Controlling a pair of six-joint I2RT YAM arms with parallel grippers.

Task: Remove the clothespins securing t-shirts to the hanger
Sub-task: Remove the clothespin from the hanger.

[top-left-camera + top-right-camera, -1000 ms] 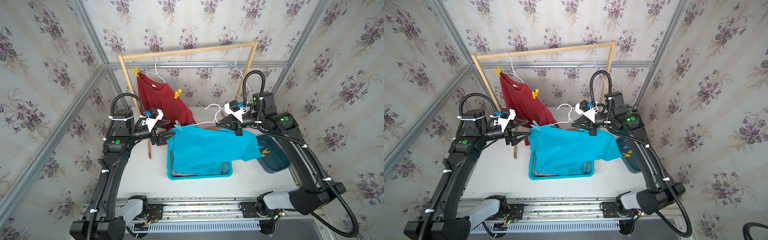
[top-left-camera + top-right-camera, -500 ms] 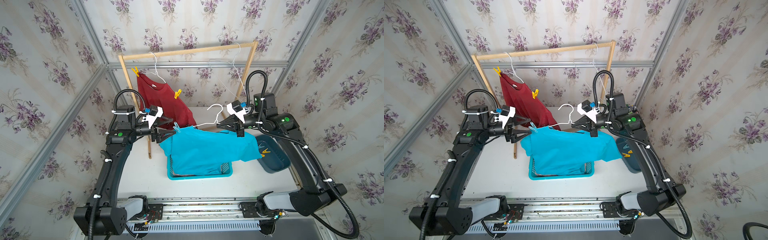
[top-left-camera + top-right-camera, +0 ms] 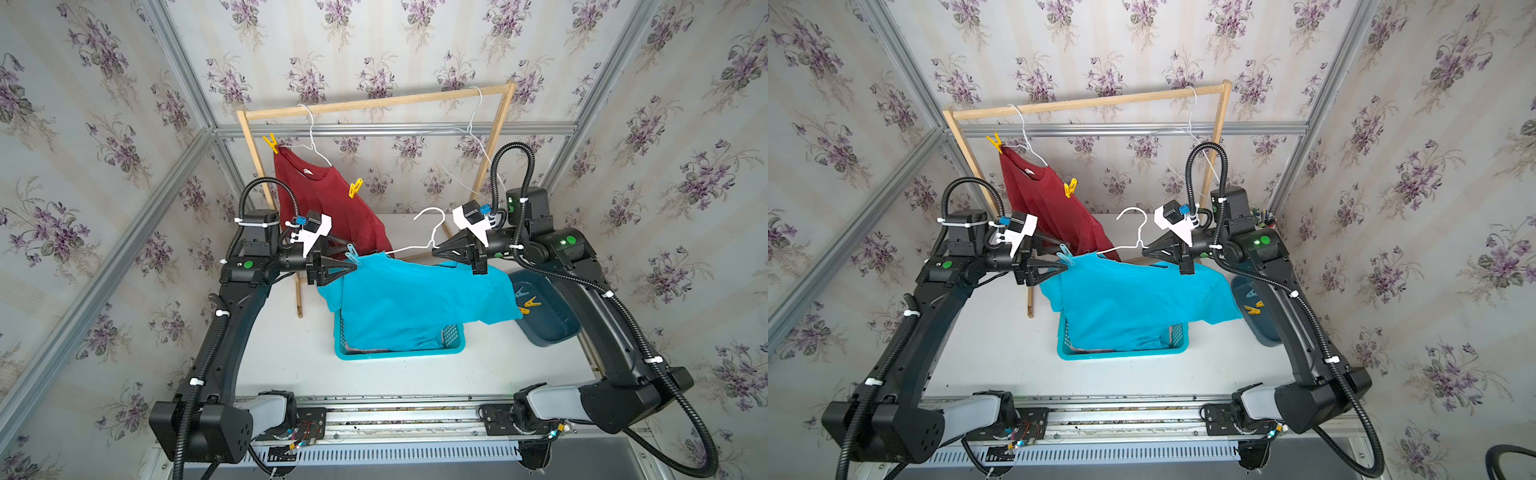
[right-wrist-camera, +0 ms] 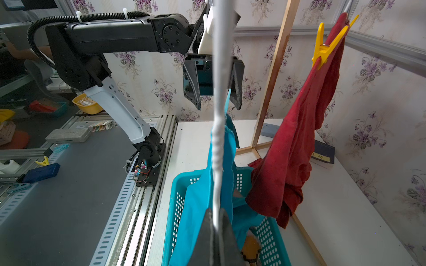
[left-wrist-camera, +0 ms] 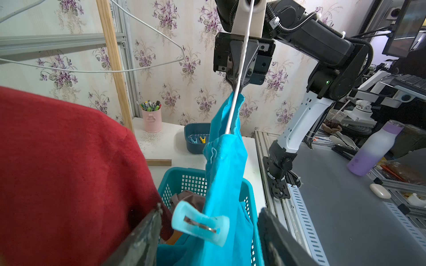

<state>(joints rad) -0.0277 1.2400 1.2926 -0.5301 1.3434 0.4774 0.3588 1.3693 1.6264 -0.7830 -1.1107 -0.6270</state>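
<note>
Turquoise t-shirt (image 3: 1133,299) on white wire hanger (image 3: 1139,237), hem down in teal basket (image 3: 1121,353). Over basket's left end: left gripper (image 3: 1064,257), jaws apart around light blue clothespin (image 3: 1065,252). Over basket's right half: right gripper (image 3: 1144,249), pinched on hanger. Behind basket: dark red t-shirt (image 3: 1050,203), two yellow clothespins (image 3: 1070,188). Right of basket: dark blue tub (image 3: 1262,336).

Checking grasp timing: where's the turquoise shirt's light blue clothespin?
In both top views the light blue clothespin sits on the shoulder of the turquoise t-shirt on the robot's left side, between the open fingers of the left gripper.
</note>
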